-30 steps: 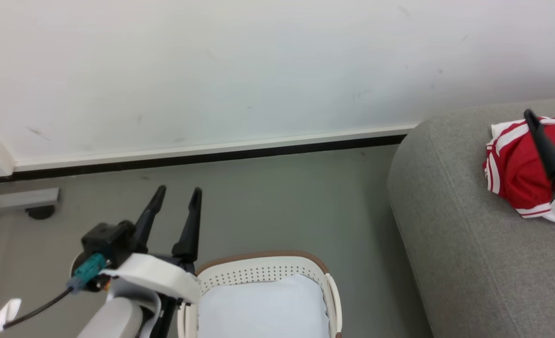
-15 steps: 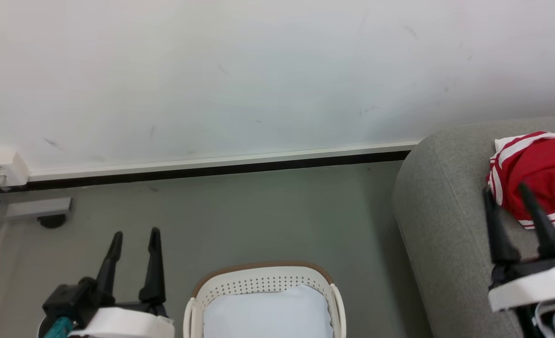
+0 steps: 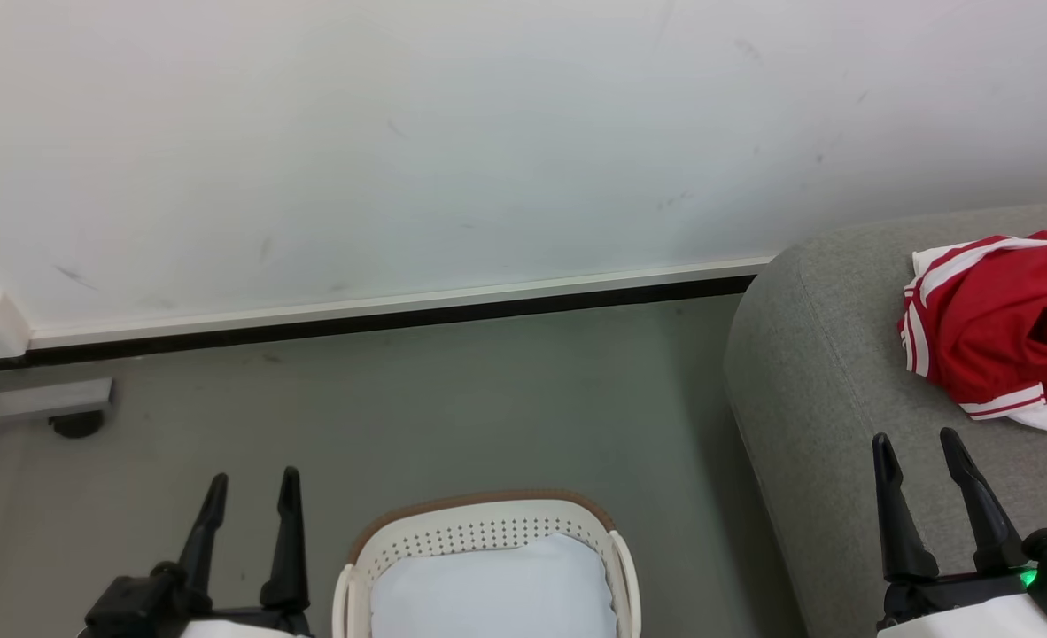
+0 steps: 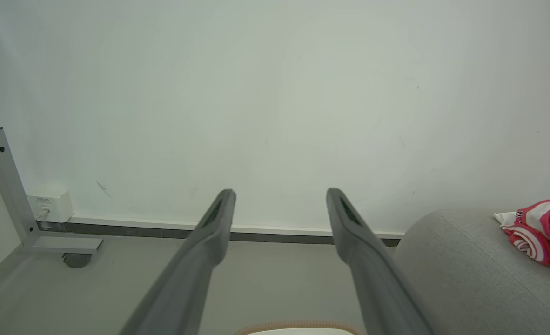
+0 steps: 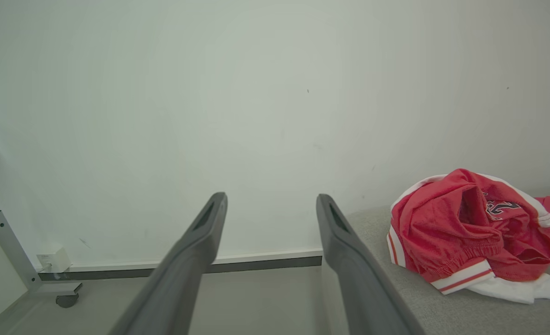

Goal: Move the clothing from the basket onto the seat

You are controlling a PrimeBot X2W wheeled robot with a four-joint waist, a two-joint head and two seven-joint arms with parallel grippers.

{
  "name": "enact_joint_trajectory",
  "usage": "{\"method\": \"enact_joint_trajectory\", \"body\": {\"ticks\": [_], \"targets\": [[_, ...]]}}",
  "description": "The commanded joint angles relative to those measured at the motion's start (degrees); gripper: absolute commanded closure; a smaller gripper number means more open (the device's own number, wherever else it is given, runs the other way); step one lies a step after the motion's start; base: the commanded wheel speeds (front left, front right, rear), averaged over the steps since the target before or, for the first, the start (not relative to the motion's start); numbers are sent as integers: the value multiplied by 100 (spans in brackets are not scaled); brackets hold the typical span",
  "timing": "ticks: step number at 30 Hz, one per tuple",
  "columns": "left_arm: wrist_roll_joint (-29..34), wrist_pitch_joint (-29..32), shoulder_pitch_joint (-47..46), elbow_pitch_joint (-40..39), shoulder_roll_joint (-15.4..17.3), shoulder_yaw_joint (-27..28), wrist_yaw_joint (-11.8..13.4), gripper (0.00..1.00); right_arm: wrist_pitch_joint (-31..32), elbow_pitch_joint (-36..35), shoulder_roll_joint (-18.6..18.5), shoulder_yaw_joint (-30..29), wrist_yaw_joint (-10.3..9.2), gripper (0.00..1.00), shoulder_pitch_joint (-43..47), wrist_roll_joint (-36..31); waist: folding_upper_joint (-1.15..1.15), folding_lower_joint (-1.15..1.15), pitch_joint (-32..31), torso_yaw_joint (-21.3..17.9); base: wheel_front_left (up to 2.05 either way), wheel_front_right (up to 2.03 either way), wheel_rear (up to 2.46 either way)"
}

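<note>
Clothing (image 3: 993, 332): lay heaped on seat (image 3: 825, 381), well apart from basket (image 3: 488, 518). Left gripper (image 3: 254, 476), right gripper (image 3: 913, 437): spread, empty. Judged near done; best to steer clear of heap and check basket under pad (image 3: 497, 594).

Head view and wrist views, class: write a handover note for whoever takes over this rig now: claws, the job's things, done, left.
Left claw: open, empty, beside the basket.
Right claw: open, empty, by the seat, apart from the clothing.
Done: red clothing lies bunched on the seat.
Left: the basket's visible part holds a pale pad, no red fabric; its near end is cut off, so check it. Otherwise the job looks finished.
</note>
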Motion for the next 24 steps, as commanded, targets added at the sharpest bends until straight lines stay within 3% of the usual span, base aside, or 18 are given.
{"method": "enact_joint_trajectory", "body": {"ticks": [1,9,24], "targets": [[58,-4,50,39,-15,60,-48,0,-16,49,21,-29,-13,0,77,-58,0,0,4,-4,0,0,0],[167,-4,-37,129,-50,175,-199,0,-17,140,100,-25,-13,0,-29,-178,0,0,19,11,0,0,0],[13,-4,-99,236,-54,107,-234,0,-17,106,106,36,-13,0,-88,-223,0,0,41,33,0,0,0]]}}
